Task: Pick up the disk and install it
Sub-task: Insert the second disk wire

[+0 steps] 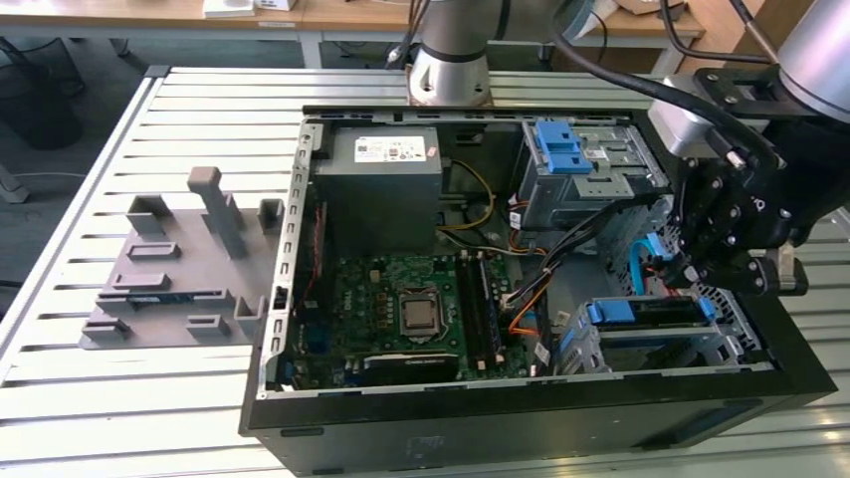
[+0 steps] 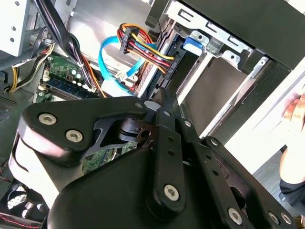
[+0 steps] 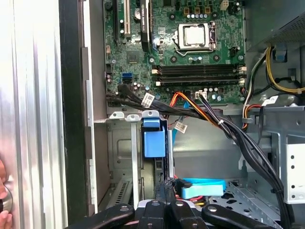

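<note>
The disk (image 1: 648,317) sits in the lower drive cage (image 1: 718,344) at the near right corner of the open computer case, with its blue bracket tab (image 3: 154,138) standing up from the slot. In the second wrist view the same blue tab (image 2: 190,43) lies beyond my fingertips. My black gripper (image 1: 684,274) hangs just above the cage's far end, and its fingers (image 3: 160,193) are pressed together with nothing between them. In the first wrist view the gripper (image 3: 165,183) ends right at the disk's near edge, next to a black cable plug (image 3: 179,183). Whether it touches the disk I cannot tell.
A blue data cable (image 3: 202,187) and a bundle of coloured power wires (image 2: 143,45) run close to the gripper. The upper drive cage with a blue latch (image 1: 564,149), the grey power supply (image 1: 382,169) and the motherboard (image 1: 412,309) fill the case. A grey fixture (image 1: 179,264) lies to the exterior view's left. A person's hand (image 3: 2,200) rests outside the case.
</note>
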`<action>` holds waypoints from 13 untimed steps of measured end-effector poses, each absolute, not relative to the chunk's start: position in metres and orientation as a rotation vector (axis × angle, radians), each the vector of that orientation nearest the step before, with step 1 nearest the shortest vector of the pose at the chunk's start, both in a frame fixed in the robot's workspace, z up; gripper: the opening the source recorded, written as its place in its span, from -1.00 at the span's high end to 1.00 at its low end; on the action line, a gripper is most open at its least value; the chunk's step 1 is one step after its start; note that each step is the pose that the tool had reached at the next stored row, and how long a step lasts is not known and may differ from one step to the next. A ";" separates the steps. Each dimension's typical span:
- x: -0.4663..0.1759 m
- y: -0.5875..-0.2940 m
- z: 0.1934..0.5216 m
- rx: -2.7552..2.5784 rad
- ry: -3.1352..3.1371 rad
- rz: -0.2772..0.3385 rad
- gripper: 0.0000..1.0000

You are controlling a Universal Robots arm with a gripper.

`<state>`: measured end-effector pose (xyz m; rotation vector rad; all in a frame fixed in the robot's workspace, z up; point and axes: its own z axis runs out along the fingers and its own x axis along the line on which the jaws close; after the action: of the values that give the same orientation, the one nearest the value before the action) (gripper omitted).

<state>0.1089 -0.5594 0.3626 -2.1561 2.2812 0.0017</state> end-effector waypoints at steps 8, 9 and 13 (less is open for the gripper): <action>0.105 -0.559 0.367 -2.156 2.281 0.001 0.79; 0.105 -0.559 0.369 -2.156 2.281 0.001 0.79; 0.105 -0.559 0.374 -2.157 2.280 0.001 0.79</action>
<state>0.1047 -0.5593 0.3740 -2.1566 2.2800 0.0007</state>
